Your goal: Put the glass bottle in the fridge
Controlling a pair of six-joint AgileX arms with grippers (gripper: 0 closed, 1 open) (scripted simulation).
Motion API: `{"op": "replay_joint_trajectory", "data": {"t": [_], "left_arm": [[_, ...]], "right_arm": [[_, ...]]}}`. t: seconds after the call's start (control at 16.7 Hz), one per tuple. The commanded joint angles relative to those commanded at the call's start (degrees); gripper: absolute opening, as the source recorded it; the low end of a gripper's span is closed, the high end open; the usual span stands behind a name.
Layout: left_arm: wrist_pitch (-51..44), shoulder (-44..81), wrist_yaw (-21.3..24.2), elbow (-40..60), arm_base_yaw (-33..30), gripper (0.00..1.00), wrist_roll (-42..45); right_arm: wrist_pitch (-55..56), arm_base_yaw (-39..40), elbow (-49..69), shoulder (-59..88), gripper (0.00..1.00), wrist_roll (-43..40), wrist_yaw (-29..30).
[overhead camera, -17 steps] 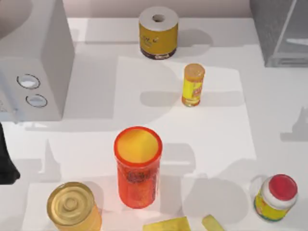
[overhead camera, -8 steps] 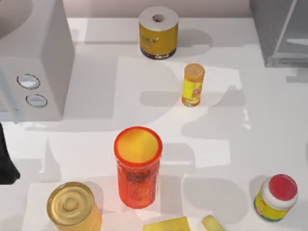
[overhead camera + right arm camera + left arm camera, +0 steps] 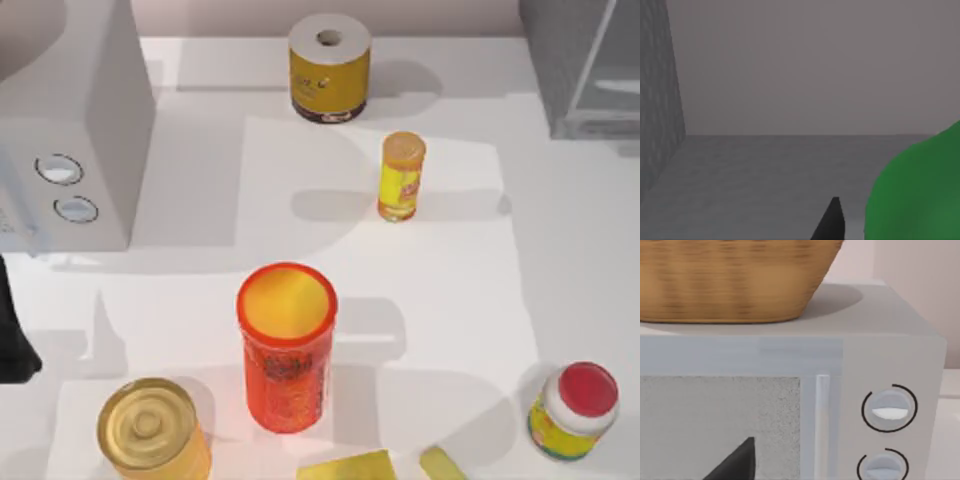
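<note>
The left arm (image 3: 14, 335) is a dark shape at the left edge of the top view, low beside the surface. In the left wrist view, one dark pointed fingertip (image 3: 737, 462) of the left claw rises from the lower edge; its partner is not seen there.

In the right wrist view, one dark fingertip (image 3: 831, 222) of the right claw points up from the lower edge. A green rounded body is just beside this fingertip, very near the camera.
</note>
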Motion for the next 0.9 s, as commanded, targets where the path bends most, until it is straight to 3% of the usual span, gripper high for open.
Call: {"op": "replay_joint_trajectory", "data": {"t": [0.48,0.9], "left_arm": [[0.0,0.0,0.0,0.0,0.0,1.0,0.0],[0.0,0.0,0.0,0.0,0.0,1.0,0.0]], "right_arm": [[-0.19,0.35,1.24,1.83,0.01,-0.01,-0.5],[-6.76,2.16,15.48,9.63,0.01,-0.07,0.39]]}}
